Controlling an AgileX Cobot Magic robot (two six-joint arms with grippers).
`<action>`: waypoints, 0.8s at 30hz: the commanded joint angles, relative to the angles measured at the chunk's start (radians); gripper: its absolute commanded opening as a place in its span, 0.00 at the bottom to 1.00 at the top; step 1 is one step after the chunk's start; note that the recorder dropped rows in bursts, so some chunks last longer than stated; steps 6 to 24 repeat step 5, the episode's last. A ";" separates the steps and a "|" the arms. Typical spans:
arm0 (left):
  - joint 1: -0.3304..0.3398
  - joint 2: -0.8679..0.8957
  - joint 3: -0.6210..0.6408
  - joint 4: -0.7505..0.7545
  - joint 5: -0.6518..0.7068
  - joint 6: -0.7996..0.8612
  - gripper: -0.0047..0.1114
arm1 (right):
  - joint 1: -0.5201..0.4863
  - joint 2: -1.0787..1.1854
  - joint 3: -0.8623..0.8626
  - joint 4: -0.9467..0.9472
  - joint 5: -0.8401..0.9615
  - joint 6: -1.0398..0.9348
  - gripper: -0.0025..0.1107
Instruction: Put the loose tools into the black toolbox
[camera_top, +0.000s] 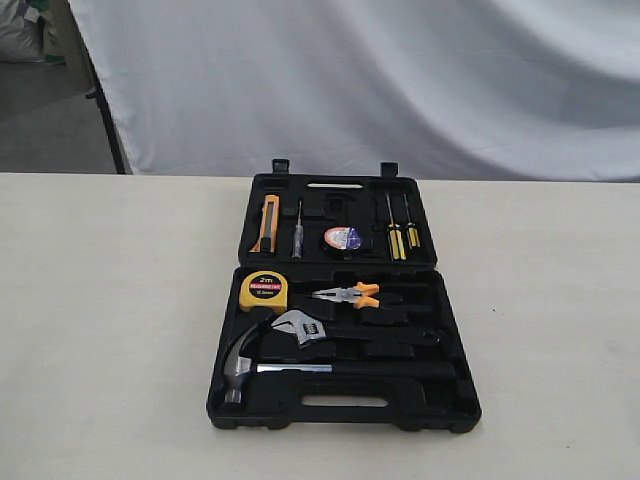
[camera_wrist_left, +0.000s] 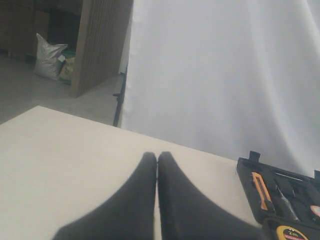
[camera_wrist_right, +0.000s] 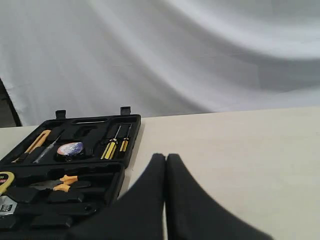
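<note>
We judge packing done: hammer (camera_top: 285, 368), wrench (camera_top: 300, 326), tape roll (camera_top: 342, 239) seem seated in the toolbox (camera_top: 450, 405). Left pincer (camera_wrist_left: 157, 160), right pincer (camera_wrist_right: 166, 159) pressed together, empty; nothing needs grasping.

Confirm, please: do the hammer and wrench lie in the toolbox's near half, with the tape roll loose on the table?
Not quite: the exterior view shows the tape roll seated in the toolbox's far half. The hammer and wrench are as stated.

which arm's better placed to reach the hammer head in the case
Left, probably. The hammer head lies at the near-left corner of the toolbox in the exterior view, the left arm's side. The left gripper and right gripper are both shut.
</note>
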 joint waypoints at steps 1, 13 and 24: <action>0.025 -0.003 -0.003 0.004 -0.007 -0.005 0.05 | -0.006 -0.007 0.004 0.001 -0.006 0.000 0.02; 0.025 -0.003 -0.003 0.004 -0.007 -0.005 0.05 | -0.006 -0.007 0.004 0.001 -0.006 0.000 0.02; 0.025 -0.003 -0.003 0.004 -0.007 -0.005 0.05 | -0.006 -0.007 0.004 0.001 -0.006 0.000 0.02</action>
